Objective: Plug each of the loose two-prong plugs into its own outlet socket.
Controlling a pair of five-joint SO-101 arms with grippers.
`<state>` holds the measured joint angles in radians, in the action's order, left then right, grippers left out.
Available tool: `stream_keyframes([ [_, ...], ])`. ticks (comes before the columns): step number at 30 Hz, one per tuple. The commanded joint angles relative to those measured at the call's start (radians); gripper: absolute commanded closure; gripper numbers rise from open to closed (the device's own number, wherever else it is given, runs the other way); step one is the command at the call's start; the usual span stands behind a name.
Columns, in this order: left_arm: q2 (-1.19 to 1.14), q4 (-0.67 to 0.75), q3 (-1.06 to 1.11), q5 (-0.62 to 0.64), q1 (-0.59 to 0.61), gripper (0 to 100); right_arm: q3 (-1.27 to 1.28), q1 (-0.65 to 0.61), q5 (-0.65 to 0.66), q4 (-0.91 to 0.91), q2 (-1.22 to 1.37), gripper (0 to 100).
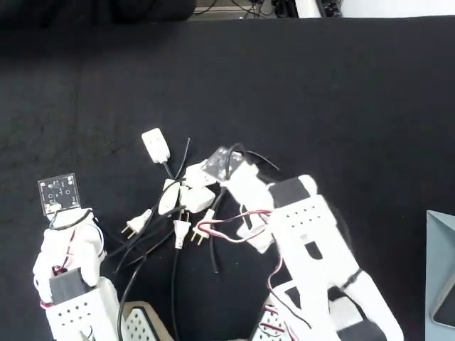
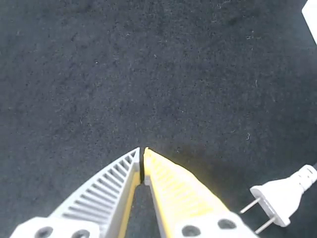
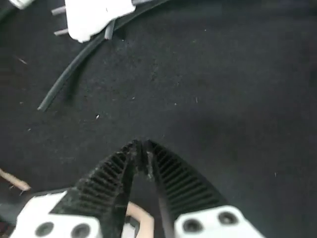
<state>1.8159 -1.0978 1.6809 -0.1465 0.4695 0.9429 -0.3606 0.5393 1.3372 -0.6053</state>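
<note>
Closest to the lens in the left wrist view, the left gripper [image 2: 142, 151] has its grey and yellow fingers pressed together at the tips, gripping nothing, above black cloth [image 2: 124, 64]. Beside it lies the left plug [image 2: 280, 197], white, with two bare prongs turned toward the yellow finger. The high view sets that plug below and slightly left of the white socket block [image 1: 155, 144], long axis slanting, prongs aimed at the left arm [image 1: 67, 263]. Directly below the socket block, past a bunch of white connector bodies [image 1: 188, 195], the middle plug [image 1: 181, 231] points its prongs straight up toward the bunch. The right plug [image 1: 204, 226], just beside it, leans prongs down-left. The socket block itself lies nearly upright in the picture, its black cable [image 1: 170, 174] leaving the lower end. Lower right of it, the right gripper [image 3: 142, 145] shows black fingers closed tip to tip, empty, near another white plug [image 3: 94, 17]. Far right stands a grey container [image 1: 441, 270]
</note>
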Motion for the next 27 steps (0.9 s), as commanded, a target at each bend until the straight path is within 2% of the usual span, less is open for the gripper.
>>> stream_keyframes([
  [1,0.002,0.02,0.018,0.003,0.008,97,0.01,0.014,0.015,-0.077,0.051,98.7],
  [5,0.002,0.02,0.018,0.005,0.008,97,-0.041,0.009,-0.031,-0.055,0.067,98.6],
  [7,0.002,0.02,0.018,0.005,0.008,97,-0.104,0.008,-0.143,-0.021,0.067,98.4],
  [10,0.002,0.02,0.018,0.005,0.008,97,-0.209,-0.009,-0.394,0.005,0.074,98.3],
  [12,0.002,0.02,0.018,0.005,0.008,97,-0.229,-0.055,-0.517,0.003,0.074,98.2],
  [18,0.002,0.02,0.018,0.005,0.008,97,-0.205,-0.272,-0.733,-0.023,0.12,98.2],
  [23,0.002,0.02,0.018,0.003,0.008,97,-0.205,-0.311,-0.81,-0.144,0.251,97.0],
  [27,0.002,0.02,0.018,0.002,0.008,97,-0.228,-0.31,-0.873,-0.172,0.383,88.1],
])
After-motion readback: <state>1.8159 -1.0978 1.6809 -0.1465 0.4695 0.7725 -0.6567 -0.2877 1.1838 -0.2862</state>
